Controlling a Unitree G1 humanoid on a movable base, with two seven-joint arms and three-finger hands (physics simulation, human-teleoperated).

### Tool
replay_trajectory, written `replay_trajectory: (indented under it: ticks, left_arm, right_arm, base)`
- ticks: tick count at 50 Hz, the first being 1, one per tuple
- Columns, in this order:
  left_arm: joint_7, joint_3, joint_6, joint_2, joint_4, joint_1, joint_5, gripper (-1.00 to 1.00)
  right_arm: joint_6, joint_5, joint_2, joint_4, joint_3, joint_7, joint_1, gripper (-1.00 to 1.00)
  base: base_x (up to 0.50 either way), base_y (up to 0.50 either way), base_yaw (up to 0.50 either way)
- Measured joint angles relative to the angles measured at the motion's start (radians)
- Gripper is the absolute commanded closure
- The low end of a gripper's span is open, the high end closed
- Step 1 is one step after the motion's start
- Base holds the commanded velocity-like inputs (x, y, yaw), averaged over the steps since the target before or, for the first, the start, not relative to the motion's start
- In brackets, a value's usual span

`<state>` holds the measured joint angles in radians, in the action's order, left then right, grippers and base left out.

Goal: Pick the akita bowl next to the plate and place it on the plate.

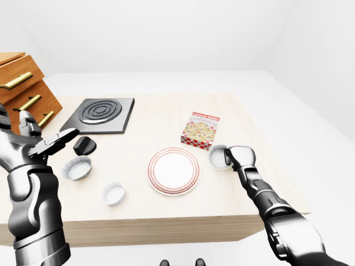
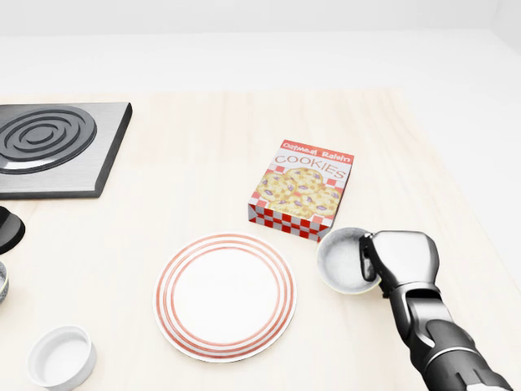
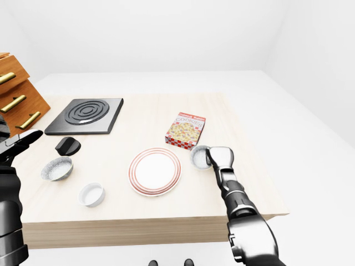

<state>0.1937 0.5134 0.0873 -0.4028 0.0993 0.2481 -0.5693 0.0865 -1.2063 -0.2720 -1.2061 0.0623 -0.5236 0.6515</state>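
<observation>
The akita bowl (image 2: 343,259), white with a pale grey inside, sits just right of the red-ringed white plate (image 2: 225,296) and below the cookie box. My right hand (image 2: 370,265) comes up from the lower right of the head view, and its fingers (image 2: 368,254) close over the bowl's right rim. The bowl looks slightly tipped toward the plate; whether it is off the table I cannot tell. My left hand (image 1: 52,143) is raised at the left of the left-eye view, fingers spread, holding nothing.
A cookies box (image 2: 304,186) lies above the bowl. The black stove plate (image 2: 49,147) is at upper left, with a black knob-like object (image 1: 84,146), a grey speckled bowl (image 1: 76,168) and a small white ramekin (image 2: 61,357) left of the plate. Wooden drawers (image 1: 25,88) stand far left.
</observation>
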Motion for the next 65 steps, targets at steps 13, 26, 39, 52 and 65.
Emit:
replay_trajectory:
  ticks: [13, 26, 39, 52, 65]
  left_arm:
    - [-0.001, -0.009, 0.0, 0.014, 0.007, -0.005, -0.017, -1.0]
    - [-0.008, -0.015, 0.0, 0.021, 0.001, -0.008, -0.016, -1.0]
    - [-0.008, -0.015, 0.0, 0.02, 0.0, -0.006, -0.015, -1.0]
    - [-0.008, -0.015, 0.0, 0.018, -0.006, -0.005, -0.014, -1.0]
    - [-0.008, -0.012, 0.0, 0.016, -0.005, -0.006, -0.016, -1.0]
  right_arm:
    - [-0.037, -0.024, -0.026, 0.059, 0.029, 0.001, 0.019, 1.0]
    - [-0.037, 0.019, -0.054, 0.276, -0.003, 0.001, -0.039, 1.0]
    - [-0.022, 0.034, -0.04, 0.733, -0.076, 0.0, -0.183, 1.0]
    - [-0.015, 0.038, 0.059, 1.253, -0.093, 0.172, -0.318, 1.0]
    - [-0.007, -0.016, 0.172, 1.517, -0.017, 0.344, -0.392, 1.0]
  base:
    - [0.0, 0.0, 0.0]
    - [0.0, 0.0, 0.0]
    - [0.0, 0.0, 0.0]
    - [0.0, 0.0, 0.0]
    - [0.0, 0.0, 0.0]
